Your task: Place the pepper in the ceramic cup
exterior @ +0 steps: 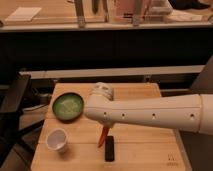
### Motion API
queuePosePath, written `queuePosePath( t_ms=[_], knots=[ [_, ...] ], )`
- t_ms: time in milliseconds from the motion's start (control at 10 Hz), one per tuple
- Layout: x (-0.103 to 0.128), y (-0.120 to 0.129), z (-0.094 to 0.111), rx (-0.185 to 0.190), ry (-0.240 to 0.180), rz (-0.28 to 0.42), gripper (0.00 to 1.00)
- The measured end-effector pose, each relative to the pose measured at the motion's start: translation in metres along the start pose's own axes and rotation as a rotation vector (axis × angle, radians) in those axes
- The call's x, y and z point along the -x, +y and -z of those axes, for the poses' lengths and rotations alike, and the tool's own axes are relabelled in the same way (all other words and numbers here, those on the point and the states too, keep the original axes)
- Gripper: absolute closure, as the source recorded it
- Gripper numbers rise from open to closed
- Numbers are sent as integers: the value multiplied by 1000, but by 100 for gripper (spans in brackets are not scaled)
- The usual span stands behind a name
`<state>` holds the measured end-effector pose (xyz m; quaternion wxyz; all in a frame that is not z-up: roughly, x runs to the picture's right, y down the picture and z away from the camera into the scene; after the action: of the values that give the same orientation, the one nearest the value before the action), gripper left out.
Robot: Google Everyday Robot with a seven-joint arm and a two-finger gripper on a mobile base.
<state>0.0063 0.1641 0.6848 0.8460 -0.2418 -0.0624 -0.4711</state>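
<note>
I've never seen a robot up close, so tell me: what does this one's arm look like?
The arm is a thick, smooth, cream-white tube with a row of small dark dots along its side, ending in a rounded knuckle. No loose cables show. The gripper hangs beneath that knuckle over the wooden table, mostly hidden.

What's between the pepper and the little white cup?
Bare table only, between the pepper and the ceramic cup, in the camera view; the gripper is at the pepper's top.

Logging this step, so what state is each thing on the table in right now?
pepper: tilted, tip down, top end under the gripper
ceramic cup: upright, empty
green bowl: upright, empty
black bar: lying flat beside the pepper's tip
gripper: over the table, near the bar
</note>
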Motion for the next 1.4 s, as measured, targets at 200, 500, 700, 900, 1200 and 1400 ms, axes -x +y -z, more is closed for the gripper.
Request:
queuePosePath(
  t_ms=[200, 500, 700, 900, 1200, 1400],
  knots=[
    [5, -8, 4, -4, 2, 29, 100],
    [8, -16, 6, -12, 3, 43, 100],
    [17, -32, 10, -23, 1, 62, 100],
    [21, -38, 13, -26, 1, 77, 100],
    [33, -58, 24, -40, 4, 99, 100],
    [43, -73, 30, -51, 5, 116, 100]
  ],
)
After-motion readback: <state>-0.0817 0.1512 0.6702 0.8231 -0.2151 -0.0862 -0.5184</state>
